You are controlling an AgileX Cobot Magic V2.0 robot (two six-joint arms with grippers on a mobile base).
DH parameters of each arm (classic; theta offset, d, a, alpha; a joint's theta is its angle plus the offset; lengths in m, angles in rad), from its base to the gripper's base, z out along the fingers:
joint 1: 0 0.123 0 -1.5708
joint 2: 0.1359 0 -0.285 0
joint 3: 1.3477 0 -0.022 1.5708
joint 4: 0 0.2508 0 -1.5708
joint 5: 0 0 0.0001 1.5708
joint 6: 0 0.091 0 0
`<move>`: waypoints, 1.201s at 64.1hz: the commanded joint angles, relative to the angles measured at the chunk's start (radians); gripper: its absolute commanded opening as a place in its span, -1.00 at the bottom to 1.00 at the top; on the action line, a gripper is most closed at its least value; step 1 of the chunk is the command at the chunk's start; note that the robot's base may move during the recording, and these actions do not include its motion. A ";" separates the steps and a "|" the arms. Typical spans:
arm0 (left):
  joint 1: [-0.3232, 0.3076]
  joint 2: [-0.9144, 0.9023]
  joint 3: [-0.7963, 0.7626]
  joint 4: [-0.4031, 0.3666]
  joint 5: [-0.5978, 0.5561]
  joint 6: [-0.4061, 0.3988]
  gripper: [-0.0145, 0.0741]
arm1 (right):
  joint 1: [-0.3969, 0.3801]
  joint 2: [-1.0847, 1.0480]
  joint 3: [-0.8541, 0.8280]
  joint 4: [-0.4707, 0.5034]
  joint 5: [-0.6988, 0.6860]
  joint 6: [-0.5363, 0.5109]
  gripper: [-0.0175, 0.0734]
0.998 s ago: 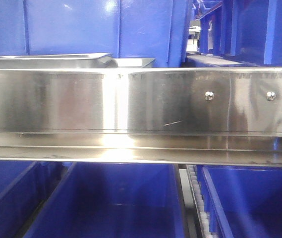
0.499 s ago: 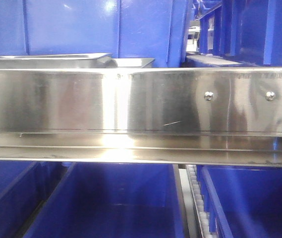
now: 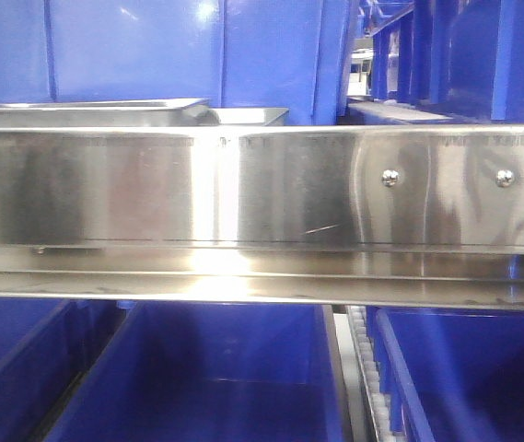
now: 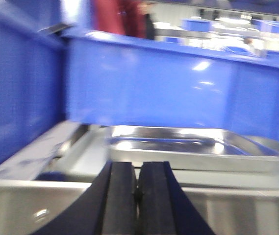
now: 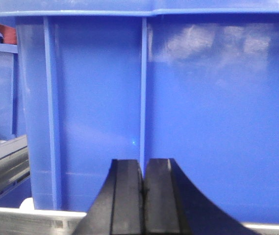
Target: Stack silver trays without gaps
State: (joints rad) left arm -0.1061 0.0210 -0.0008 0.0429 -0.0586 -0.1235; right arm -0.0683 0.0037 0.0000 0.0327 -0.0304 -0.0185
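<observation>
Left tool [image 4: 138, 196]: clenched, black pads pressed together, nothing between, low at frame bottom of left wrist view. Just past it a steel rail [image 4: 237, 210] edge with one screw head [image 4: 41, 214]. Beyond rail, one silver tray [image 4: 193, 147] flat on a steel surface, open side up, rim bright, blurred; whether it is a single tray or a stack, cannot tell. Behind tray a blue bin [image 4: 178, 93] wall; second bin [image 4: 16, 93] at left. Far back, blurred dark-red shape, more blue bins.

Right tool [image 5: 143, 196]: clenched too, pads touching, empty. Directly ahead and near, a big blue bin [image 5: 203, 107] wall with vertical ribs filling right wrist view. Steel rail strip along bottom edge, rollers at lower left.

Front view, near to far: blue bins [image 3: 206, 378] below, roller strip [image 3: 367, 368] between two of them. Above, broad rail [image 3: 243, 193] across whole frame, two screw heads [image 3: 390, 178] at right. Over rail's top edge at left, trays [image 3: 87, 110]: one rim higher and nearer left, second rim [image 3: 248, 115] lower and just right of it, apparently touching; nested or only beside, cannot tell. Behind, tall blue bins [image 3: 179, 55]. No tool seen in front view.
</observation>
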 commanded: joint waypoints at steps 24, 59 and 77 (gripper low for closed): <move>0.124 -0.021 0.001 -0.016 0.018 0.018 -0.69 | -0.005 -0.004 0.000 -0.006 -0.029 -0.011 -0.80; 0.105 -0.021 0.001 0.024 0.033 0.018 -0.69 | -0.005 -0.004 0.000 -0.006 -0.029 -0.011 -0.80; 0.031 -0.021 0.001 0.020 0.033 0.018 -0.69 | -0.005 -0.004 0.000 -0.006 -0.029 -0.011 -0.80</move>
State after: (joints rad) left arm -0.0659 0.0049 0.0013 0.0736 -0.0115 -0.1059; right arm -0.0683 0.0037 0.0005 0.0327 -0.0304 -0.0185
